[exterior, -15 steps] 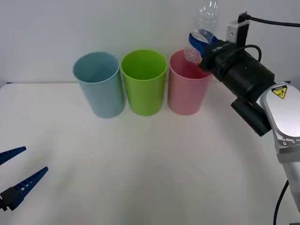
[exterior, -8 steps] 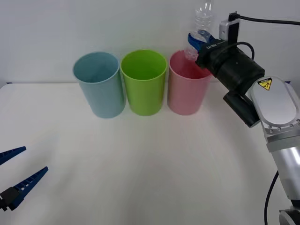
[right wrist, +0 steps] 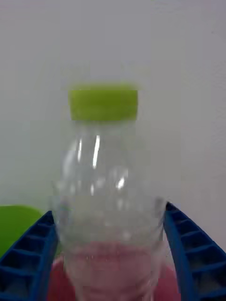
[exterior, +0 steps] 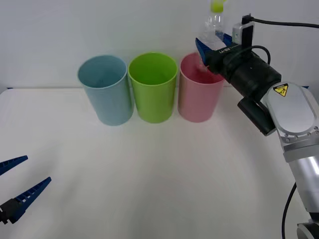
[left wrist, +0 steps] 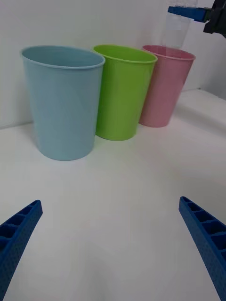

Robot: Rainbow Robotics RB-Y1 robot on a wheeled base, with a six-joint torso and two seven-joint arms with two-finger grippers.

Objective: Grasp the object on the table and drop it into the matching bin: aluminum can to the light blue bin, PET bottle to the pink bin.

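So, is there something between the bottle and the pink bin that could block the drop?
Nothing visible does. The right gripper is releasing the PET bottle upright over the open mouth of the pink bin, with only air between. The green bin stands beside it. The left gripper waits open, well above the table.

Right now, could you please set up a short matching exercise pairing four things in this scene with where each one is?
Things:
1. PET bottle
2. light blue bin
3. green bin
4. left hand

Places:
A. middle of the row of bins
B. well above the table's near left edge, open
C. being released above the pink bin by the right hand
D. left end of the row

Pairs: 1-C, 2-D, 3-A, 4-B
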